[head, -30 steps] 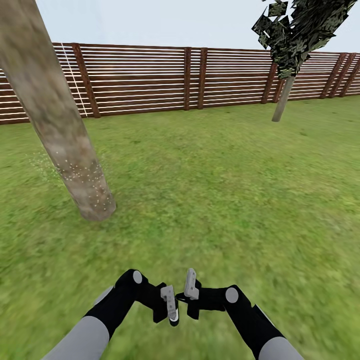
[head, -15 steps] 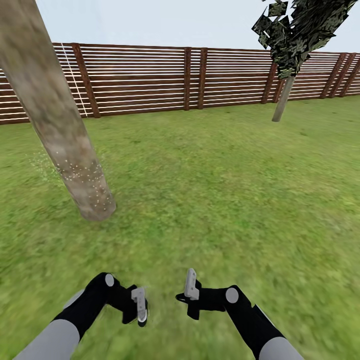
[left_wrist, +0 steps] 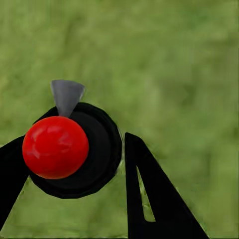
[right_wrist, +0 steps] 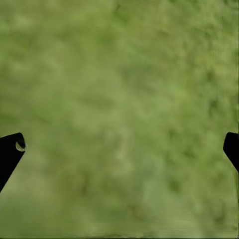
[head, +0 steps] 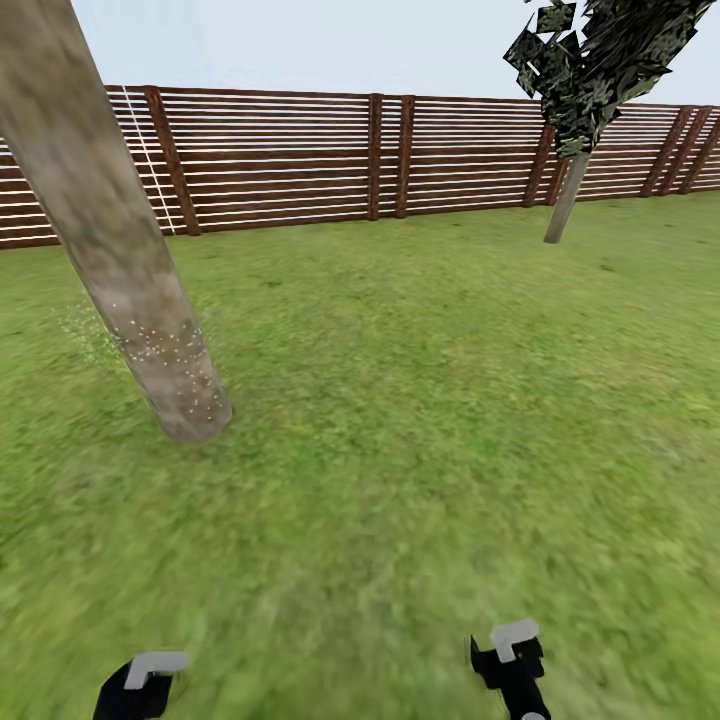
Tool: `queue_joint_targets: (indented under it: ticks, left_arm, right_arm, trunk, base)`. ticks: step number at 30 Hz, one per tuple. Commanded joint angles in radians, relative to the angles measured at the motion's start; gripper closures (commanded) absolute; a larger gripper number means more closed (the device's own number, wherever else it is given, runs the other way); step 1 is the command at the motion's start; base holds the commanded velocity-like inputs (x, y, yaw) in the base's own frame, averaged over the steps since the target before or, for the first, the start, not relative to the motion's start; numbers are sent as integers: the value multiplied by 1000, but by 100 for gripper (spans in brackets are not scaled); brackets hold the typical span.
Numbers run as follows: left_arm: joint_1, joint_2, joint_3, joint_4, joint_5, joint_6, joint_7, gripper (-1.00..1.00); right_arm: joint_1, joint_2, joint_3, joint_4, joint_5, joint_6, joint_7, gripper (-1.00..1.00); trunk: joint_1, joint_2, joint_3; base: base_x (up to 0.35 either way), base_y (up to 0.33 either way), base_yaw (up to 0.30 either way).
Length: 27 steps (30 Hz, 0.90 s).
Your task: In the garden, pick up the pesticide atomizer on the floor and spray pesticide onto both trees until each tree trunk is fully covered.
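Here, the thick tree trunk (head: 120, 260) stands far left on the lawn (head: 420, 400), leaning, its base dusted with white pesticide specks (head: 170, 360). Nearer the camera than the trunk, the left gripper (left_wrist: 69, 164) hangs low over the grass; in the left wrist view its black fingers (left_wrist: 154, 199) clasp the pesticide atomizer (left_wrist: 74, 149), a black round body with a red cap and grey nozzle. Right of the trunk, the right gripper (right_wrist: 119, 149) hovers over bare grass, fingers spread wide and holding nothing. Behind the trunk runs the brown slatted fence (head: 300, 150); far right of it stands a thin dark-leaved tree (head: 580, 110)
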Motion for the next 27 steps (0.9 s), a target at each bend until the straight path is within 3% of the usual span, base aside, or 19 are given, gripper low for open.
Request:
queue_joint_targets:
  ticks: [1,3,5,7,10,12,15,27]
  left_arm:
    - [9,2,1,9,48,-42,41,100]
    - [21,3,0,15,103,-63,58,100]
    - [61,-3,-5,18,124,-72,63,100]
    - [72,-8,-7,23,129,-74,63,100]
    - [75,-8,-7,30,138,-75,63,100]
    - [77,-8,-7,31,140,-75,64,100]
    - [77,-9,-7,31,142,-75,65,100]
    - [82,-10,-5,53,143,-77,58,100]
  right_arm:
    - [1,1,-141,0,12,-19,-8,-100]
    - [1,5,-243,1,15,-26,-7,-100]
    - [1,33,-283,7,19,-29,9,-100]
    - [4,52,-291,9,23,-28,18,-100]
    - [47,27,-293,17,22,-27,20,-100]
    - [105,24,-293,39,21,-26,21,-100]
    - [146,22,-293,45,21,-25,22,-100]
    - [155,22,-294,45,19,-25,22,-100]
  trunk:
    - [0,0,-1]
    - [0,0,-1]
    - [0,0,-1]
    - [0,0,-1]
    - [0,0,-1]
    - [0,0,-1]
    - [0,0,-1]
    - [0,0,-1]
  base:
    - [0,0,0]
    - [0,0,0]
    - [0,0,0]
    - [0,0,0]
    - [0,0,0]
    - [0,0,0]
    - [0,0,0]
    - [0,0,0]
